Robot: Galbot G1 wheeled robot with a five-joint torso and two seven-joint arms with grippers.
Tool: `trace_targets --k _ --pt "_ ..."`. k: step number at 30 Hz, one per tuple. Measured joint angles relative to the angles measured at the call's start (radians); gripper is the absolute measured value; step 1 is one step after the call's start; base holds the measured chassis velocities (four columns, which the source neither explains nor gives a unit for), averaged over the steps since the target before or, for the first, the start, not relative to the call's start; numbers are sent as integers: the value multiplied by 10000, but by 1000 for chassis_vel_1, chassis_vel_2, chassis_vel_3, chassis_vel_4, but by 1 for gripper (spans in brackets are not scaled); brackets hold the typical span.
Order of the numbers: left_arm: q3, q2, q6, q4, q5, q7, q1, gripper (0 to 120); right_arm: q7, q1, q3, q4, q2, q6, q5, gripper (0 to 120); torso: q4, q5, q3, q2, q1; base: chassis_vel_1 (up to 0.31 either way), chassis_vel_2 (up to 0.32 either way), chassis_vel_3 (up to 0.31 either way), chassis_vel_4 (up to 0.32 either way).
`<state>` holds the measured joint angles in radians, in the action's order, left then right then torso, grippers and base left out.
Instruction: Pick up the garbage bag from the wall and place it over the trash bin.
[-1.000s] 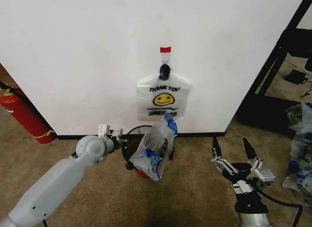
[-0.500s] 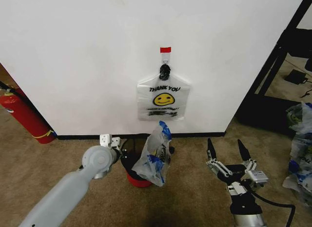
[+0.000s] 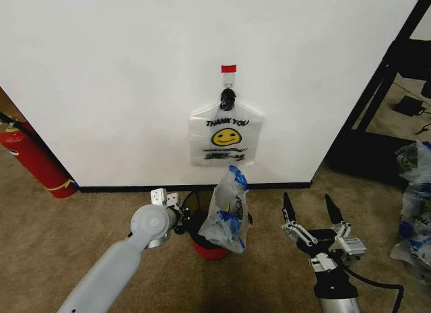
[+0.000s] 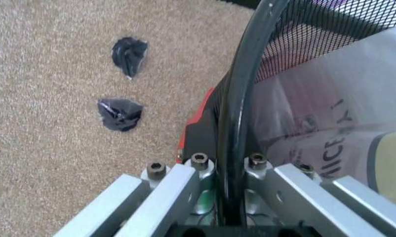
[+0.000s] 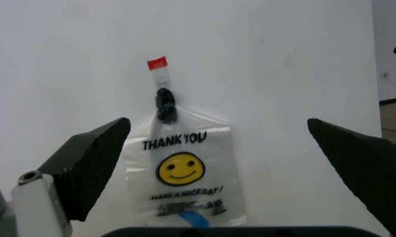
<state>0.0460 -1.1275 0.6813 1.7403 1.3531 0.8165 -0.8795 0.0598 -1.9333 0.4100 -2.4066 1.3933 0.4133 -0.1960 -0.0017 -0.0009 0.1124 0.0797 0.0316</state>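
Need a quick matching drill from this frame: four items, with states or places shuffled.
Items:
1. left gripper
2. right gripper
3. garbage bag
4. fire extinguisher

States or places:
A. sticking up out of the trash bin
B. jaws open, over the carpet on the bin's right
C. red, leaning at the wall on the far left
D. jaws closed on the bin's rim

Pairs: 1-D, 2-B, 3-A, 4-C
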Motion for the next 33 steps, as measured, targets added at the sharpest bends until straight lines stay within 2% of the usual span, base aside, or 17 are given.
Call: trace_targets --k 10,19,23,24,26,28,32,33 --pt "-172 -27 -483 -486 -903 -504 -108 0 10 -57 -51 -2 26 22 67 100 1 1 -2 1 -1 0 0 0 0" --pt "-172 114 -379 -162 -1082 -657 -360 0 4 -53 -161 62 -3 14 282 100 2 -5 1 -1 -1 0 0 0 0" --pt "-163 236 -166 14 -1081 -701 -373 12 -3 -49 -252 77 28 7 291 100 3 -1 1 -2 -1 0 0 0 0" --pt "-162 267 -102 34 -1089 -748 -372 19 -4 -48 -277 77 35 6 302 100 2 -1 1 -2 -1 0 0 0 0" --pt "-144 291 -98 35 -1116 -914 -371 26 -7 -51 -296 77 34 5 304 100 4 0 1 -2 -1 0 0 0 0" --pt "-129 297 -110 37 -1123 -999 -374 29 -8 -55 -296 77 31 5 305 100 3 0 1 -2 -1 0 0 0 0" --pt "-32 284 -215 257 -1157 -1218 -476 47 -15 -67 -286 69 5 5 305 100 2 0 1 -2 -1 0 0 0 0" --pt "-32 284 -215 257 -1157 -1218 -476 47 -15 -67 -286 69 5 5 305 100 2 0 1 -2 -1 0 0 0 0"
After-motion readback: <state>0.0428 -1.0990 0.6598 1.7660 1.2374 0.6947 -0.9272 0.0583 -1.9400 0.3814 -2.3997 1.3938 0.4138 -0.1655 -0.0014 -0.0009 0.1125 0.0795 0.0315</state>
